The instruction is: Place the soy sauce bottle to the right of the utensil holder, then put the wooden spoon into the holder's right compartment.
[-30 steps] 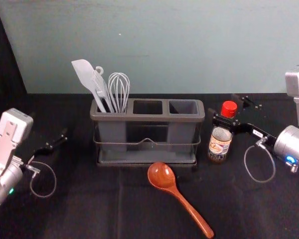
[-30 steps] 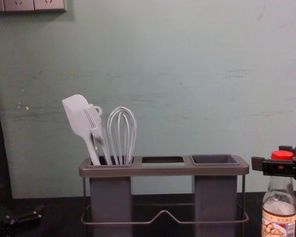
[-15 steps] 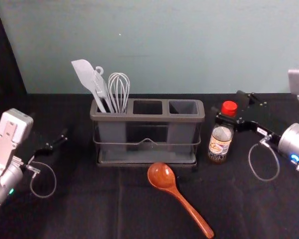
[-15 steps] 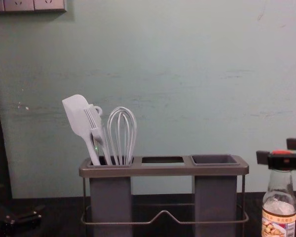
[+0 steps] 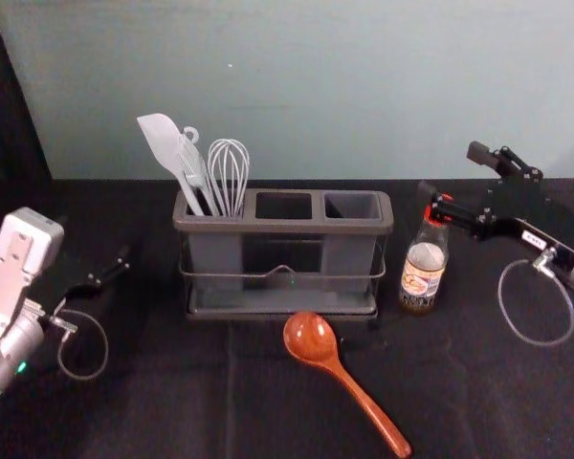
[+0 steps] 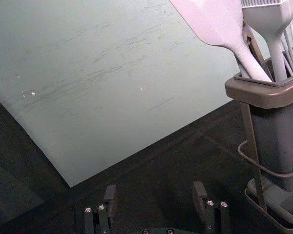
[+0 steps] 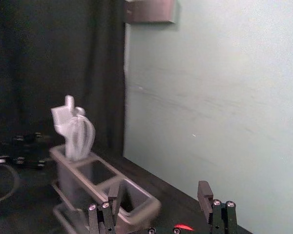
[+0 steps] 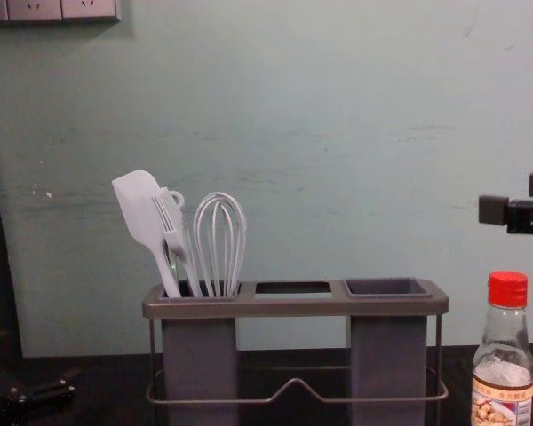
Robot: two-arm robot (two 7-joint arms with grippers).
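Observation:
The soy sauce bottle (image 5: 423, 272) stands upright just right of the utensil holder (image 5: 284, 228); in the chest view its red cap (image 8: 507, 289) is uncovered. My right gripper (image 5: 456, 176) is open above the bottle, holding nothing; in the right wrist view the gripper (image 7: 159, 194) has a sliver of red cap (image 7: 183, 226) low between its fingers. The wooden spoon (image 5: 350, 378) lies in front of the holder, bowl toward it. The holder's right compartment (image 8: 387, 287) is empty. Off to the left, my left gripper (image 5: 111, 272) stays parked, open in the left wrist view (image 6: 155, 192).
A white spatula (image 5: 163, 145), a brush and a whisk (image 5: 228, 175) stand in the holder's left compartment. Behind the black-covered table (image 5: 163, 402) rises a pale wall. A switch panel (image 8: 60, 10) is at the chest view's upper left.
My right gripper has let go of the bottle's cap and risen clear, shifting right and a little to the front. The bottle stays in place; the left arm and spoon have not moved.

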